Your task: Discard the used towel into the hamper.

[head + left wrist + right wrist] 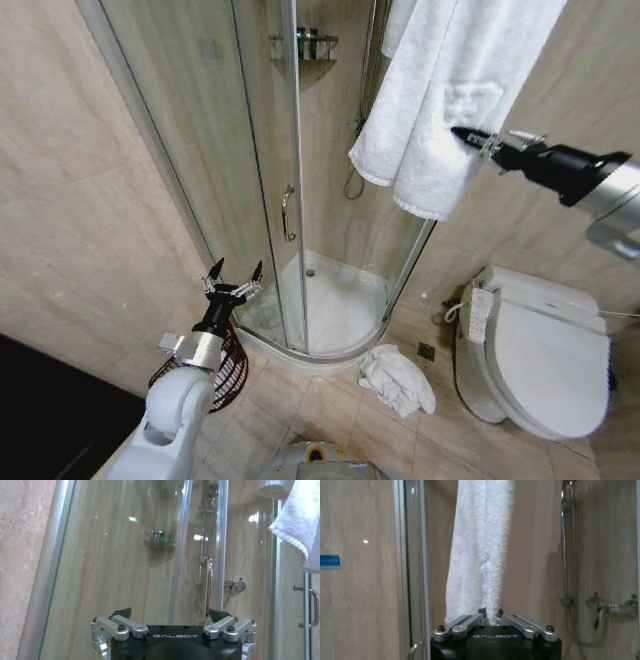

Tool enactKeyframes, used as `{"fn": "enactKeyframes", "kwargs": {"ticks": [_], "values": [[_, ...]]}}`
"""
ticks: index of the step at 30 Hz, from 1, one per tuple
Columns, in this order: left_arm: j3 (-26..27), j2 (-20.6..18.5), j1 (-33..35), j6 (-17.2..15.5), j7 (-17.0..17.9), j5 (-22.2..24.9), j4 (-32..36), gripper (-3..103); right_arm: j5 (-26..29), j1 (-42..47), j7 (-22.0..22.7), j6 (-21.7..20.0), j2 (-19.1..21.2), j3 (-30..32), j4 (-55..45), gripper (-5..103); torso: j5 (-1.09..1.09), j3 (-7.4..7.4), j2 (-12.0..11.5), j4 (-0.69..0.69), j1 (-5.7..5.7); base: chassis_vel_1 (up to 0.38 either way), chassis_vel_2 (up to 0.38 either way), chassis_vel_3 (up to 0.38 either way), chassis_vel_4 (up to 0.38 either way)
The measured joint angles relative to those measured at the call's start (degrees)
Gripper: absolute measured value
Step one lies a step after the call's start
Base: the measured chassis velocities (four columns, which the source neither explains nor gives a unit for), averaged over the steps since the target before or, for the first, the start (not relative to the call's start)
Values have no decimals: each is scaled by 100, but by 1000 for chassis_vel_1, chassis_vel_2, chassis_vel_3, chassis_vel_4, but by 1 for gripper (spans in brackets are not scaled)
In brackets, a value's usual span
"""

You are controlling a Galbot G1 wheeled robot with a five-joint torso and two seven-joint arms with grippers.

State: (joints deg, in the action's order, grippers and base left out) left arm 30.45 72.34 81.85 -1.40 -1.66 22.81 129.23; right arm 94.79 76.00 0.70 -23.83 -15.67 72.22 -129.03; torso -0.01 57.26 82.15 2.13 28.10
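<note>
Right gripper (468, 136) is raised high beside the shower stall (300, 200), its fingers pressed together on the edge of the hanging white towel (450, 90). Left gripper (233, 281) hangs low with fingers spread, empty, just above the hamper (232, 372), which stands on the floor tiles (330, 410) by the stall's base. A second towel (397, 378) lies crumpled on the floor beside the toilet (535, 350).

The right arm was extended high with its gripper (470, 137) closed on hanging fabric, while the left gripper (233, 276) was held low, pointing upward, fingers spread apart.
</note>
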Motion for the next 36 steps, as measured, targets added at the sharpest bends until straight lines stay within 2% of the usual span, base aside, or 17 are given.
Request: {"fn": "enactKeyframes", "kwargs": {"ticks": [3, 13, 16, 24, 30, 36], "values": [[13, -1, 16, 26, -9, 2, -13, 100, -56, 84, 173, -226, -215, 15, -310, 1, 0, 0, 0, 0, 0, 0, 0, 0, 0], [124, -22, 34, 57, -26, 45, -24, 100, -153, 246, 386, -524, -662, -50, -790, 1, 0, 0, 0, 0, 0, 0, 0, 0, 0], [155, -20, 51, 75, -35, 49, -29, 100, -362, 331, 335, -555, -844, -98, -876, 1, 2, 0, 0, 0, 0, 0, 0, 0, 0], [154, -19, 40, 94, -49, 52, -69, 100, -889, 735, 248, -697, -1636, -193, -1368, 1, 2, 0, -1, -1, 0, 0, 0, 0, 0], [164, -36, 34, 105, -63, 69, -85, 100, -1089, 977, 204, -748, -1995, -174, -1443, 1, 0, 0, -1, 0, 0, 0, 0, 0, 0], [159, -38, 36, 139, -92, 78, -131, 100, -1429, 1448, 51, -865, -2519, -141, -1440, 1, 0, 0, -1, 0, 0, 0, 0, 0, 0]]}}
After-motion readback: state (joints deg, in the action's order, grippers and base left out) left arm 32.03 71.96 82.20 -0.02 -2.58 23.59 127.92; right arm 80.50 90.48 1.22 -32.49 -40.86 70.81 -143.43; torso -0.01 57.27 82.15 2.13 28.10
